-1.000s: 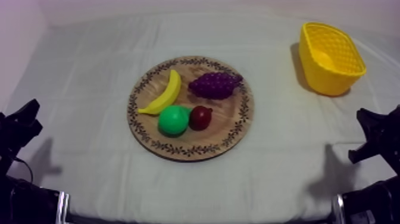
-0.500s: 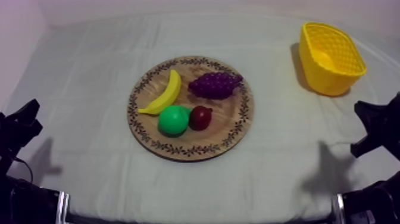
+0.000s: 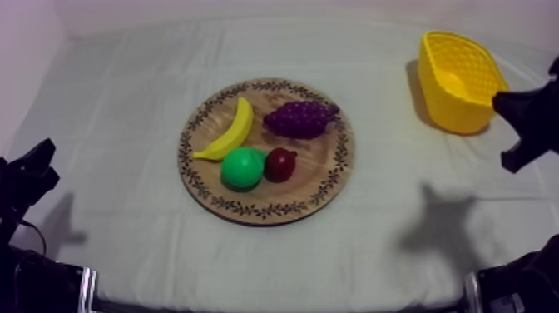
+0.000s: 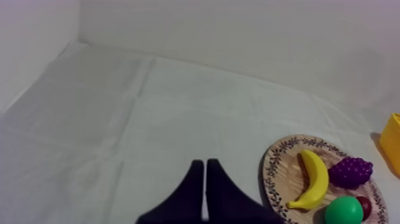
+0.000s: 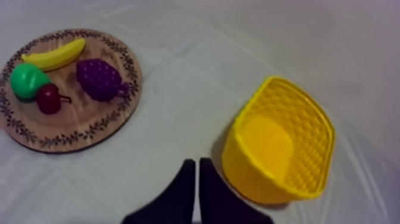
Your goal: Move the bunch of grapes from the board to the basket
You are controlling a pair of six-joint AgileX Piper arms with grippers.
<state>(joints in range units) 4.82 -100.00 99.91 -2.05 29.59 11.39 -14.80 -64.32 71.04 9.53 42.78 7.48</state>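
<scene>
- Nothing of the task is done yet — the bunch of grapes (image 3: pixel 301 118) lies on the wooden board (image 3: pixel 266 213), untouched, and the yellow basket (image 3: pixel 449 112) stands well apart at the far right of the table.
- The basket looks empty, though a paler patch on its floor is hard to read from above.
- The grapes are a dark purple, knobbly cluster lying on its side on the far half of the board, just beside the tip of the banana (image 3: pixel 231 129). The green pear (image 3: pixel 242 168) and the small red fruit (image 3: pixel 280 164) sit nearer the front.
- The top and right flank of the grapes are clear — nothing leans on them.
- The right gripper (image 5: pixel 195 170) has its two fingers pressed together in a narrow wedge, holding nothing, and hangs at the far right, beside the basket's right edge.
- The left gripper (image 4: pixel 205 170) is likewise closed and empty, low at its own side of the table.
- Left to do: reach, grasp, lift, carry and release — the whole job.
</scene>
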